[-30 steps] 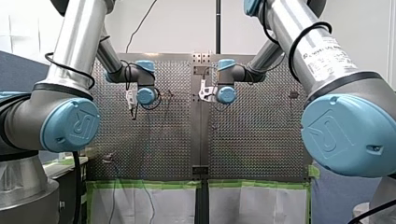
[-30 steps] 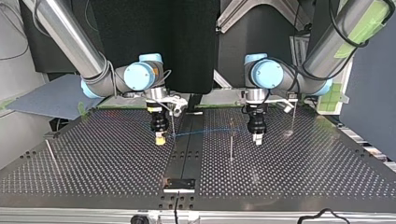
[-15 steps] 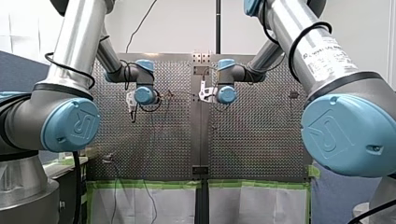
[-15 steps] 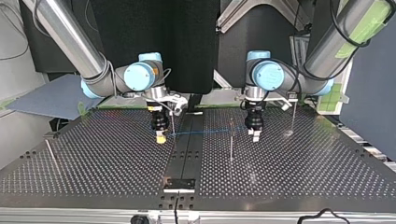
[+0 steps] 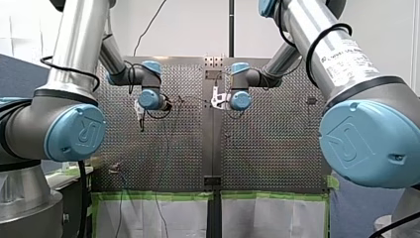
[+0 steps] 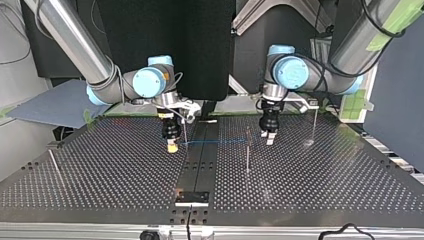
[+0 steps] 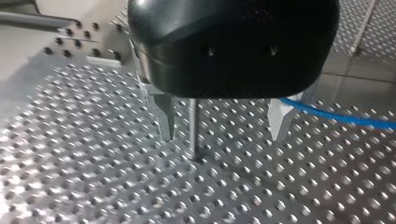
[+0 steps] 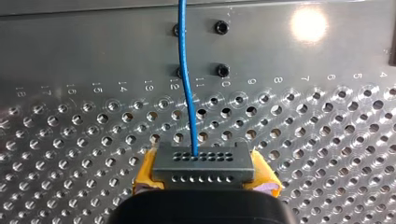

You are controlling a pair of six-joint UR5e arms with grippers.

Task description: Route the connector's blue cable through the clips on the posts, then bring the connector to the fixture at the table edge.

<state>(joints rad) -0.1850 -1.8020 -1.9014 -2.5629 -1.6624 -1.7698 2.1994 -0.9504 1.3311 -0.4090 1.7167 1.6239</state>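
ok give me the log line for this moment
right gripper: shut on connector | left gripper: open, post seen between its fingers | blue cable: runs from connector toward left gripper

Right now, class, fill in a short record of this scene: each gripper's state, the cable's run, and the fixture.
right gripper: shut on connector, yellow pads
left gripper: open, a post between its fingers
cable: blue, runs from connector across the table to beside left gripper
fixture: at table edge, connector not yet there
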